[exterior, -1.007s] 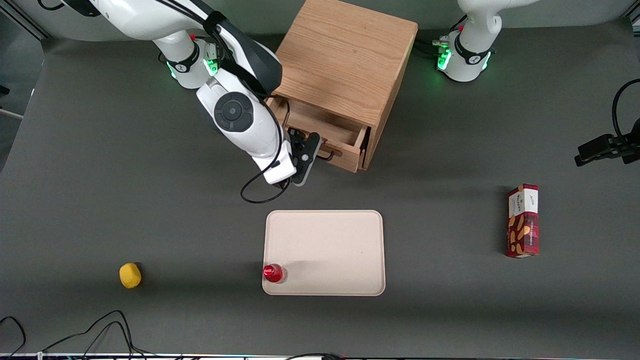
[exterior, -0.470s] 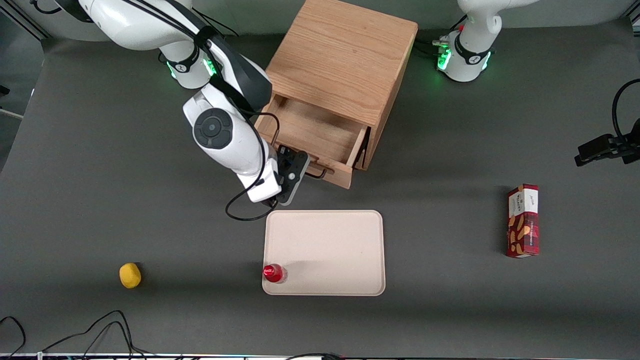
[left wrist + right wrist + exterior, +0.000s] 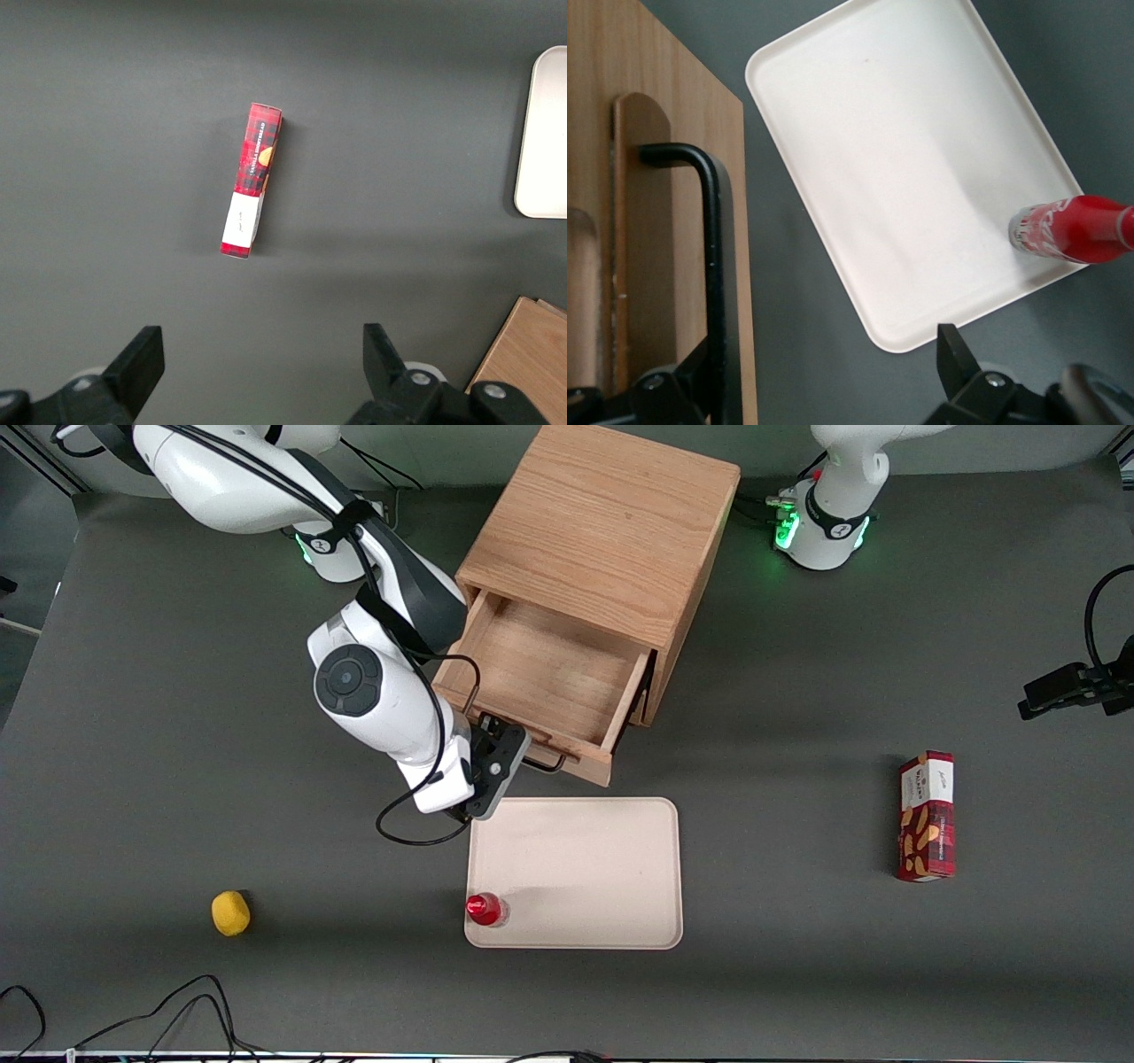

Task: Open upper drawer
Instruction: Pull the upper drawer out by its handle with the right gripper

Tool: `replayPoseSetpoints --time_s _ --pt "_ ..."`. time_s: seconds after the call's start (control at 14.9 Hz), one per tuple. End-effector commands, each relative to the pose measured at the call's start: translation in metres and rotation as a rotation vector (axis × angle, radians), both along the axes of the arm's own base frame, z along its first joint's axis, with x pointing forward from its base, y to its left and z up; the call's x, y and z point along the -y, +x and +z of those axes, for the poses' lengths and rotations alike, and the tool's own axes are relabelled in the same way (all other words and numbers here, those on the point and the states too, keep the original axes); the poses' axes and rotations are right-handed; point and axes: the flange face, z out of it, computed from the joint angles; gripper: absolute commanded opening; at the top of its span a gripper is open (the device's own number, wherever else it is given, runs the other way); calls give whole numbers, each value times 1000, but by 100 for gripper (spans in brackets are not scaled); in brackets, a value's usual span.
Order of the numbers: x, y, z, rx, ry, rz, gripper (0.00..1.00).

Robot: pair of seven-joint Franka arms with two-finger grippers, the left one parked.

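The upper drawer (image 3: 549,673) of the oak cabinet (image 3: 602,522) stands pulled well out, its bare wooden inside showing. Its black wire handle (image 3: 545,764) runs along the drawer front (image 3: 647,133). My right gripper (image 3: 496,766) is at the end of the handle toward the working arm, just nearer the front camera than the drawer front. It is open. In the right wrist view the handle (image 3: 713,248) runs close against one finger, while the other finger (image 3: 955,359) stands far off over the table, near the tray's corner. The lower drawer is hidden beneath the upper one.
A cream tray (image 3: 576,868) lies just in front of the drawer, with a red-capped bottle (image 3: 485,909) at its near corner. A yellow object (image 3: 230,913) lies toward the working arm's end. A red snack box (image 3: 927,816) lies toward the parked arm's end.
The drawer has slid steadily out of the cabinet toward the front camera, and my gripper has moved with its handle, ending close to the tray's edge.
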Motion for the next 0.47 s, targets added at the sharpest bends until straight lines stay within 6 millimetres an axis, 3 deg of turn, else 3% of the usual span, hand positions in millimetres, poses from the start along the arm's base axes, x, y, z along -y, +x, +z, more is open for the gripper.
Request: replayPoseSetpoints --time_s 0.0,0.4 --pt "3 17 3 29 10 10 100" --pt "23 39 0 50 7 -6 100"
